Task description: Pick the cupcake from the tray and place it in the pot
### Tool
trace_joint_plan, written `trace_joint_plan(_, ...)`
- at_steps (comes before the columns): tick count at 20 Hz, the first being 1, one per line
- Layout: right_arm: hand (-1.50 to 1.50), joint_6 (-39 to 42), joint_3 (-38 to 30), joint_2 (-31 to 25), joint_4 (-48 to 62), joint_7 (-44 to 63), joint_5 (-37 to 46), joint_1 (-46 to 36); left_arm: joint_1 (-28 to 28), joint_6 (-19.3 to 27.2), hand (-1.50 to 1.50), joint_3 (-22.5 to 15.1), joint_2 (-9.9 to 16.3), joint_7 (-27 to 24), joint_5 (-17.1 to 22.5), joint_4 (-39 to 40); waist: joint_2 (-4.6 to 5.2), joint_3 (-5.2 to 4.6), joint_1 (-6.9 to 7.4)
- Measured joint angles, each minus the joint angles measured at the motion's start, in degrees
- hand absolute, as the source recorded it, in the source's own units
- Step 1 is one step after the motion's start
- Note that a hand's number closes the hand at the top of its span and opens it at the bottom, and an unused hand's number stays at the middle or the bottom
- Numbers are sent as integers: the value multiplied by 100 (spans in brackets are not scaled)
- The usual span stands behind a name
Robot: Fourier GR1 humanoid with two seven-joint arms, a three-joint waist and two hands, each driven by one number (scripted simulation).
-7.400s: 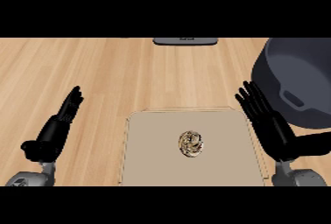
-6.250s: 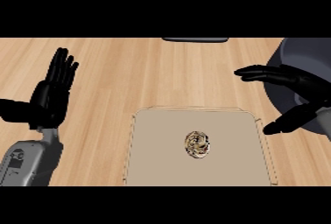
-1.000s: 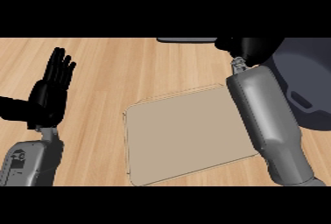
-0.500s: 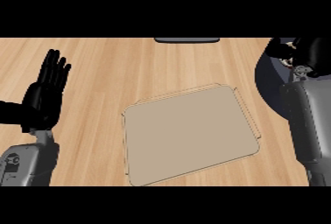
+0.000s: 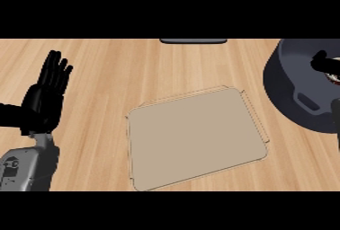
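Nearest, at the tabletop's near left edge: left hand upright, fingers straight and together, resting, holding nothing.

Centre of tabletop: tray bare and lying askew, corners turned off square with the tabletop edges. Compared with seven seconds back: was square-on then, with the cupcake at its middle; now rotated and without it. Evidently nudged during the pick.

Far right edge: dark pot, partly cut off by the view's border. Right hand over the pot's opening, only a little of it showing. Half a second back the forearm crossed the tabletop beside the tray; now shifted out to the right, over the pot.

Cupcake: only a small pale-and-brown scrap visible just under the right hand, inside the pot's rim line. Wrapper and topping not distinguishable. Fingers appear curled round it, though mostly out of sight.

Judgement: pick done, carry done, release into pot pending. Height above the pot's floor not readable.

Far edge, centre: flat dark object, identity unclear.
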Motion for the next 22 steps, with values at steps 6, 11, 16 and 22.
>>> trace_joint_plan(6,150,-586,-374,-414,1189,-774,-393,-76,-107,94,0,-64,-64,74,-106,-34,15,2,37)
trace_joint_plan(11,-150,-504,-716,-535,2132,-1162,-887,-231,-160,35,0,-27,-65,-50,-87,141,29,5,58)
trace_joint_plan(16,-150,-377,-1169,-582,2941,-1924,-1654,-385,-87,10,0,-43,-85,-35,-59,-1,29,-2,99)
trace_joint_plan(22,-150,-609,-1307,-578,3432,-2940,-2099,-670,-145,59,0,-110,-143,-23,-141,52,11,-35,88)
